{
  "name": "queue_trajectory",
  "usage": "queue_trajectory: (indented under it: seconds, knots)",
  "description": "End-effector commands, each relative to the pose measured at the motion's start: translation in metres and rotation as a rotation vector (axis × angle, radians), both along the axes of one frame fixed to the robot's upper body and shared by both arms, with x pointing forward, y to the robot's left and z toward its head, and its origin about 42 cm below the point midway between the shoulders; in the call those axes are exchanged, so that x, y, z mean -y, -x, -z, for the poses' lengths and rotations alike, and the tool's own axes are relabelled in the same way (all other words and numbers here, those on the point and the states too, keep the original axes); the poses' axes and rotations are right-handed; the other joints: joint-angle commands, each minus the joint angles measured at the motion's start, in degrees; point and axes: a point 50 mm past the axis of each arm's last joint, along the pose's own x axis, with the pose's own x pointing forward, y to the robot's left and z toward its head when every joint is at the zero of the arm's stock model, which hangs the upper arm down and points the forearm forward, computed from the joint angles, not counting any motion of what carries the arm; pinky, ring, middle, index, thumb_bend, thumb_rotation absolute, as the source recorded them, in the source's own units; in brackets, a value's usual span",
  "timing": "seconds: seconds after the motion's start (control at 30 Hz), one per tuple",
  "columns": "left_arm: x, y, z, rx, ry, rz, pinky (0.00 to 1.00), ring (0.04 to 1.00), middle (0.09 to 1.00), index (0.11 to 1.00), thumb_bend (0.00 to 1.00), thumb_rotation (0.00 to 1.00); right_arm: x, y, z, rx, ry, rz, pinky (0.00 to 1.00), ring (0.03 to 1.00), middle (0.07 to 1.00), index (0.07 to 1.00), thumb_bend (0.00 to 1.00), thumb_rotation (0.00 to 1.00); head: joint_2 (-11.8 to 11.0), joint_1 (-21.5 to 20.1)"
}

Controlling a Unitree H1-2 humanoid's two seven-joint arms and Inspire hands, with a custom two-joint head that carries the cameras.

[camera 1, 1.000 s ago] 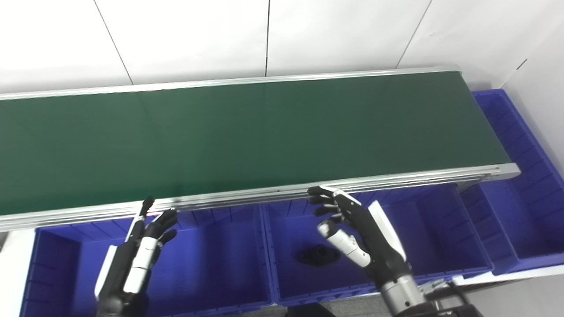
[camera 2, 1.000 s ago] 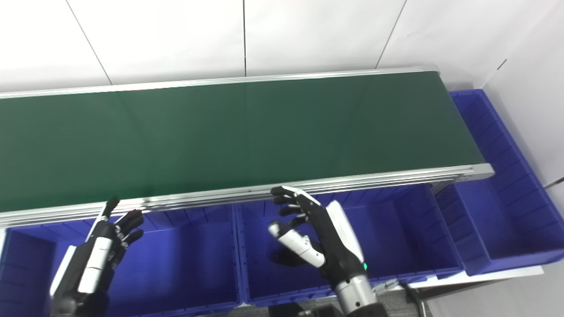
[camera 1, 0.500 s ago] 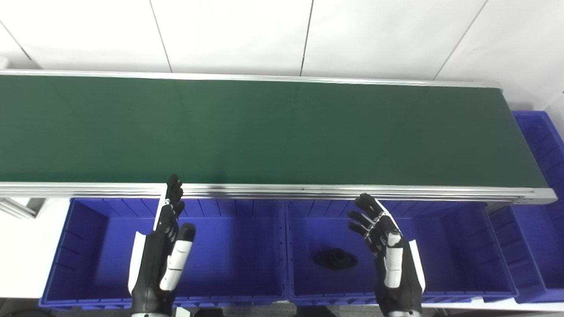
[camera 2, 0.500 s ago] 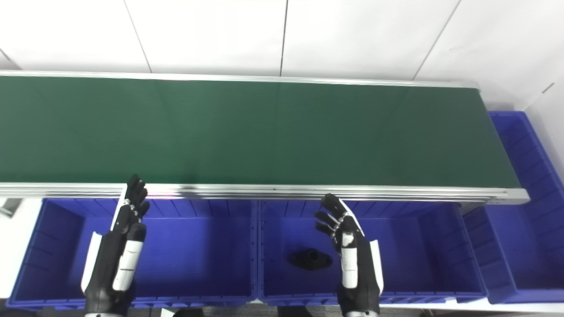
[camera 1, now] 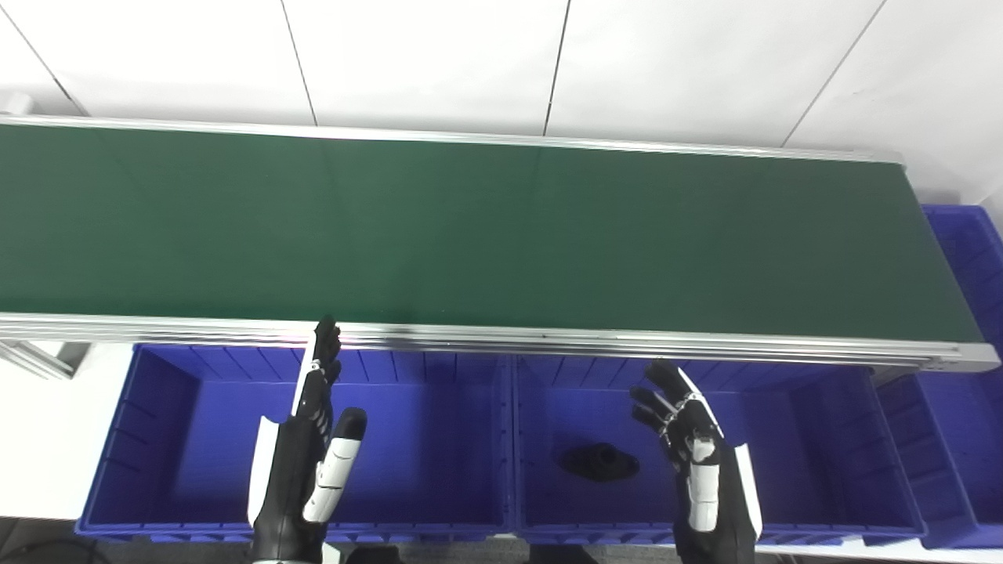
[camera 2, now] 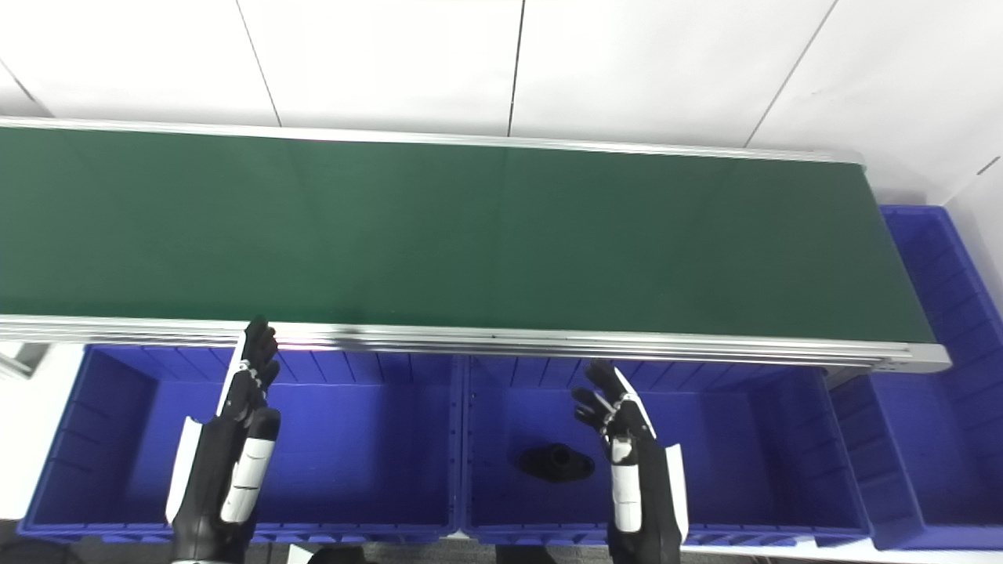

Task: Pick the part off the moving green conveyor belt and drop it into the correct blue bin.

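A black part [camera 1: 599, 461] lies on the floor of the middle blue bin [camera 1: 815, 439], below the near rail of the green conveyor belt [camera 1: 486, 235]. No part shows on the belt. My right hand [camera 1: 693, 450] hovers over that bin just right of the part, fingers spread, holding nothing. My left hand [camera 1: 309, 446] is raised over the left blue bin [camera 1: 180, 431], fingers straight and apart, empty.
A third blue bin [camera 1: 968, 376] stands at the belt's right end. The belt's aluminium near rail [camera 1: 548, 341] runs just beyond both hands. A white tiled wall rises behind the belt.
The camera has swung, so the whole scene shifted right and levelled. My right hand has drawn back from the rail and turned upright; the black part stays in the middle bin.
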Motion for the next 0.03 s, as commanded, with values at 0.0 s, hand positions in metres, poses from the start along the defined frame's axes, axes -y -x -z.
queue_trajectory:
  seconds: [0.0]
  knots:
    - [-0.0006, 0.0000, -0.0056, 0.051, 0.014, -0.013, 1.00, 1.000, 1.000, 1.000, 0.57, 0.93, -0.0010, -0.0010, -0.0065, 0.076, 0.032, -0.006, 0.77, 0.807, 0.873, 0.867, 0.88, 1.00, -0.65, -0.13]
